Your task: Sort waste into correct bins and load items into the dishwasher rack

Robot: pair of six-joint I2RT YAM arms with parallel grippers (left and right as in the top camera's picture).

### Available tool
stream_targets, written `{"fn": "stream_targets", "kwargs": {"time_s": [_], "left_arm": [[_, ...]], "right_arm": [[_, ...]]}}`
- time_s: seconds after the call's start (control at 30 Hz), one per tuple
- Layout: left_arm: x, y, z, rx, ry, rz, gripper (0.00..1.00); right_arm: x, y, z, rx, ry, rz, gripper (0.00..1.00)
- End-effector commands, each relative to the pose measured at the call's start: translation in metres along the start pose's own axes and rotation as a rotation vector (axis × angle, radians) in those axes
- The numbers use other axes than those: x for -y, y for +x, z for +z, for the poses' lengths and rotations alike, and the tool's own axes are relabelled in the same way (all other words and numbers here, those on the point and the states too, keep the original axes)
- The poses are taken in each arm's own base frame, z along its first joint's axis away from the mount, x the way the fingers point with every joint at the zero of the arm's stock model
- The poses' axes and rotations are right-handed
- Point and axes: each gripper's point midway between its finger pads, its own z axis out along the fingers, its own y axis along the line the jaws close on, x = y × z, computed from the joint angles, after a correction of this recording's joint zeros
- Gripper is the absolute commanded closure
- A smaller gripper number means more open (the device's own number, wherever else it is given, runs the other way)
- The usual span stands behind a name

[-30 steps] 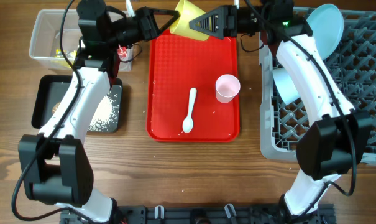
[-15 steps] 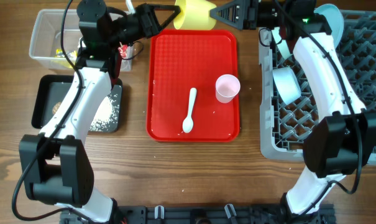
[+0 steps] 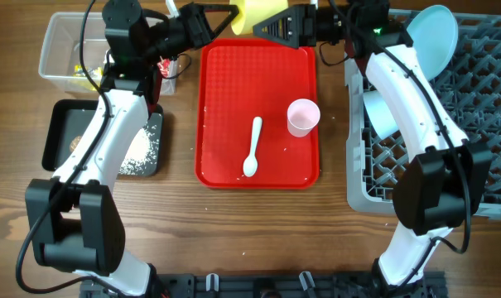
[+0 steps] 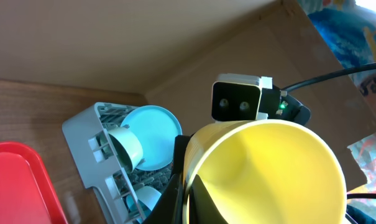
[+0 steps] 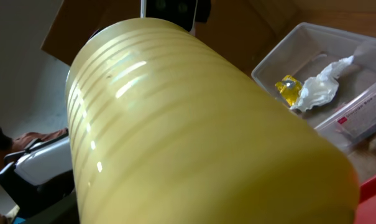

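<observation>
Our left gripper (image 3: 225, 18) clenches the yellow cup (image 3: 257, 12) by its rim, aloft at twelve o'clock of the red tray (image 3: 221, 124). Our right gripper (image 3: 275, 27) meets it from three o'clock; whether it has clamped, we cannot tell. Should the left release early, we judge the cup could drop.

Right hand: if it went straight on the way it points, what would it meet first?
The yellow cup, which fills its wrist view and lies just ahead of the right hand overhead; gap unclear.

yellow cup (image 3: 258, 15), red tray (image 3: 225, 124), pink cup (image 3: 303, 117), white spoon (image 3: 252, 149).
</observation>
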Motion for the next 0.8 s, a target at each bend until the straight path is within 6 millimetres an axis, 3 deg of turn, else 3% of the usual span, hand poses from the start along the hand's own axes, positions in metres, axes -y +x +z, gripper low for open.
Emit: {"fn": "stream_targets", "kwargs": {"time_s": [0.0, 0.1, 0.33, 0.63, 0.77], "left_arm": [[0.019, 0.007, 0.003, -0.046, 0.045, 0.018, 0.96], [0.020, 0.009, 0.003, -0.060, 0.053, 0.016, 0.96], [0.027, 0.020, 0.012, -0.089, 0.071, 0.014, 0.96], [0.017, 0.041, 0.010, -0.179, 0.058, -0.025, 0.96], [0.015, 0.037, 0.001, -0.187, 0.065, -0.018, 0.96]], "right_arm": [[0.017, -0.009, -0.006, 0.036, 0.039, -0.030, 0.21], [0.025, -0.016, -0.018, 0.070, 0.080, -0.038, 0.15], [0.019, -0.023, -0.019, 0.079, 0.063, -0.110, 0.02], [0.021, -0.030, -0.032, 0.104, 0.075, -0.155, 0.01], [0.016, -0.027, -0.035, 0.084, 0.042, -0.164, 0.02]]}}
